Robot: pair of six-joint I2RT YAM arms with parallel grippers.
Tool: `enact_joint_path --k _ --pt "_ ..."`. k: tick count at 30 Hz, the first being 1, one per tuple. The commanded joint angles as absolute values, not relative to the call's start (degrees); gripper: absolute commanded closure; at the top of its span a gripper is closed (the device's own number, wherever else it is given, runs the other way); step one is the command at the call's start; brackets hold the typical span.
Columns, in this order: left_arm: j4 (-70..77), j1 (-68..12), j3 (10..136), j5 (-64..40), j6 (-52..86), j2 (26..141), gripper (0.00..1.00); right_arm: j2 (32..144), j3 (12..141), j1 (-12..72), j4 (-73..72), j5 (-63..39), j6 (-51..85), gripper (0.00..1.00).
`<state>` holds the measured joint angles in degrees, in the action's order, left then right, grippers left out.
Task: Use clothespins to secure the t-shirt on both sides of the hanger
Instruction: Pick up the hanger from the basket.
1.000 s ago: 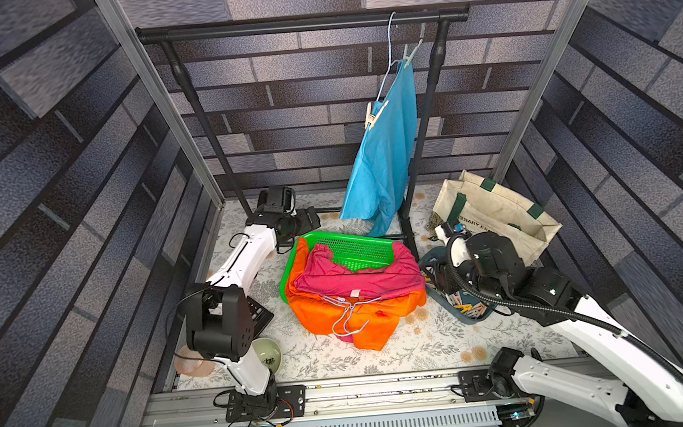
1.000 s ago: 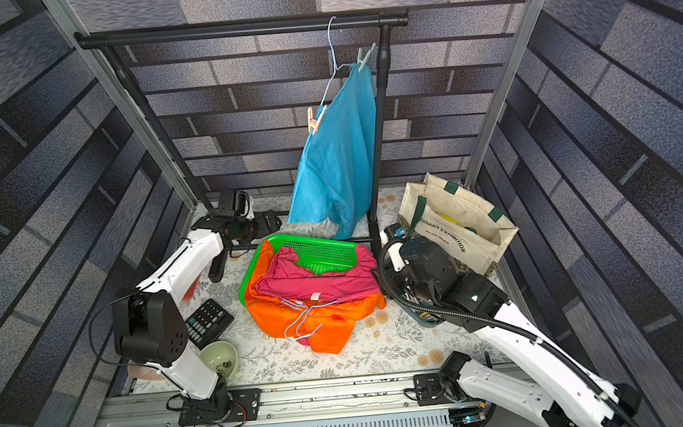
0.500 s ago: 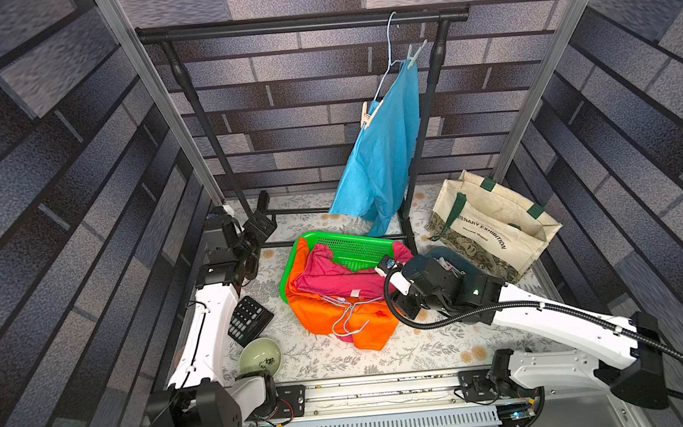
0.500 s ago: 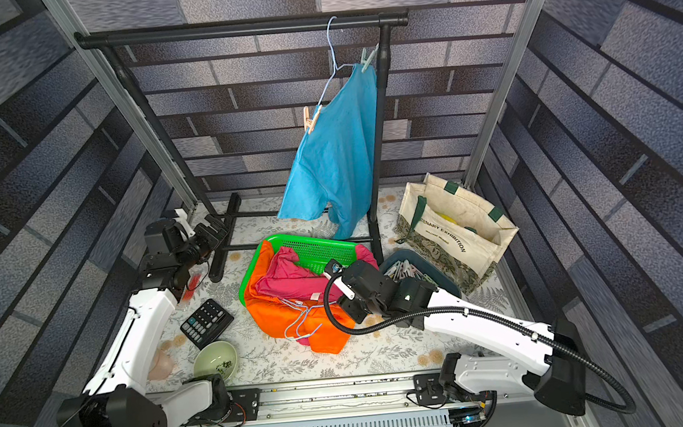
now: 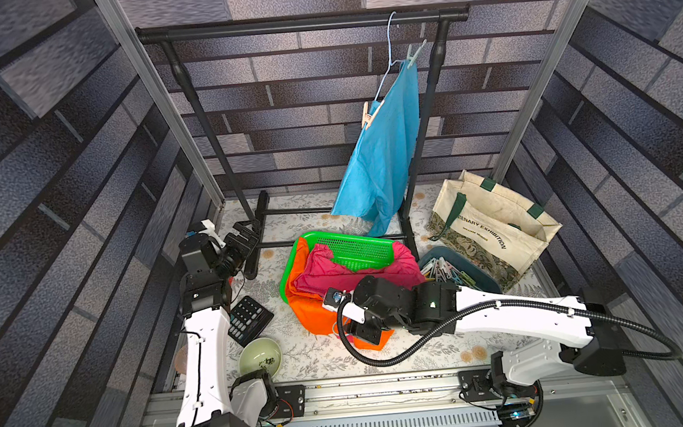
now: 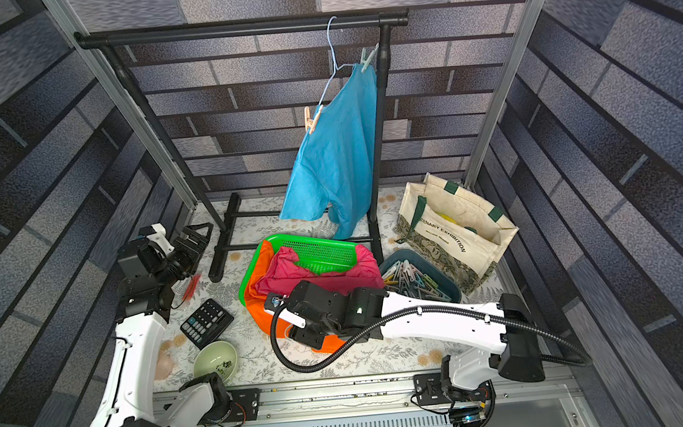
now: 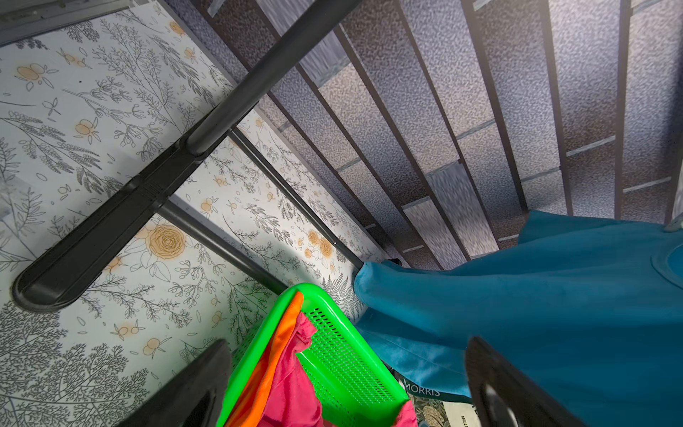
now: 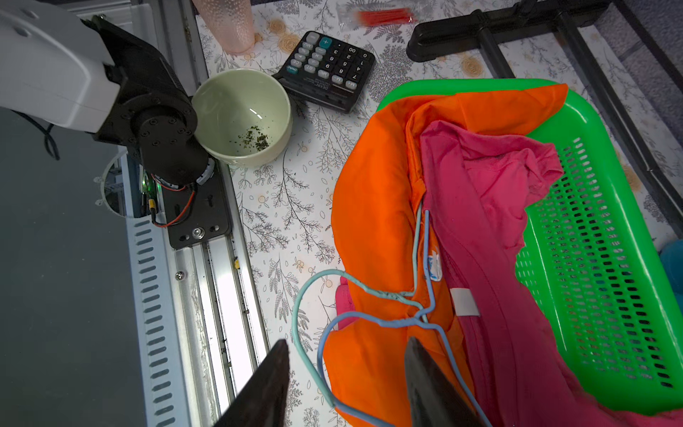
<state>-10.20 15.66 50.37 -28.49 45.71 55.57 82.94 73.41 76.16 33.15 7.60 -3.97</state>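
Floral-papered bench (image 5: 301,361): half-open, empty right fingers (image 5: 364,333) are hovering over blue wire hangers (image 8: 421,315), apparently to lift one; wide-open left fingers (image 5: 247,233) are idling empty; pastel spring clothespins (image 5: 449,271) are lying in a teal tray (image 5: 445,253) behind the right fingers.

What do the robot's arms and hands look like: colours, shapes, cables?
Both the left arm and the right arm have smooth white shells between blocky black joints. A thick ribbed black hose loops along the right arm; a thin black cable runs down the left. The left hand and the right hand are black, each with two flat tapering fingers.
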Motion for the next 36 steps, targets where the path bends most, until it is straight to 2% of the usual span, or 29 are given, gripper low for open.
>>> enact_joint_path --k 1,7,11,12,19,25,29,36 --pt "-15.0 15.0 52.0 -28.5 41.6 53.7 0.0 85.6 74.5 76.6 35.6 6.7 -5.7 0.49" --pt "-18.6 11.4 52.4 -26.6 38.0 52.2 0.0 89.0 73.9 76.6 33.4 8.7 -6.9 0.53" --pt "-19.1 8.8 52.9 -26.4 36.7 52.4 0.0 90.5 74.0 76.4 31.9 11.7 -6.6 0.68" --pt "-19.0 8.1 52.9 -26.3 36.2 52.5 0.0 90.7 74.2 76.3 31.9 11.6 -6.6 0.69" --pt "-20.6 4.9 54.4 -24.1 33.7 53.3 0.0 89.3 76.6 76.2 36.4 6.4 -4.4 0.65" --pt "-20.3 4.9 54.6 -23.9 33.5 53.9 0.0 83.1 78.6 76.3 38.7 -0.6 -1.4 0.59" --pt "-19.4 4.8 54.4 -24.0 33.9 54.3 0.0 84.8 79.8 76.7 41.2 -4.3 -0.4 0.59" --pt "-19.9 4.2 54.3 -24.2 33.6 54.7 0.0 89.4 78.8 76.8 40.9 0.8 -1.3 0.59"
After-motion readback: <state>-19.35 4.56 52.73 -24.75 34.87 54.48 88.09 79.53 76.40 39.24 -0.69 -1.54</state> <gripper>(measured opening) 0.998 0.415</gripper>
